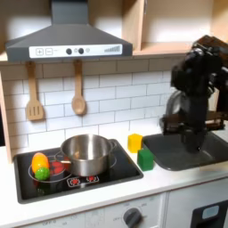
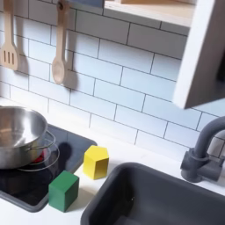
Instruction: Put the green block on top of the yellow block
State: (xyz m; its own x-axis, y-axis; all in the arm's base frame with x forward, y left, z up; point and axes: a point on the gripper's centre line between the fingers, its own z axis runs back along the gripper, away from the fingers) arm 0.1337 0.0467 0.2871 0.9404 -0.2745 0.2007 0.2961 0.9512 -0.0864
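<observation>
Against the white tiled wall [image 1: 107, 85] stands a toy kitchen, with a grey hood [image 1: 67, 43] above and a wooden spatula [image 1: 34, 92] and spoon [image 1: 78, 89] hanging. Its pale surface [image 1: 107, 191] carries a black hob [image 1: 76, 174], a dark sink [image 2: 158, 198] and a steel pot [image 1: 86, 153]. Over the sink hangs the black arm [image 1: 198, 89]; its tool [image 1: 191, 138] is too dark to tell whether it is open or closed. Nothing seems done yet: the green block [image 2: 63, 190] rests near the hob's edge, with the yellow block [image 2: 96, 162] close beside it, unstacked, so grasping, lifting and placing all remain.
</observation>
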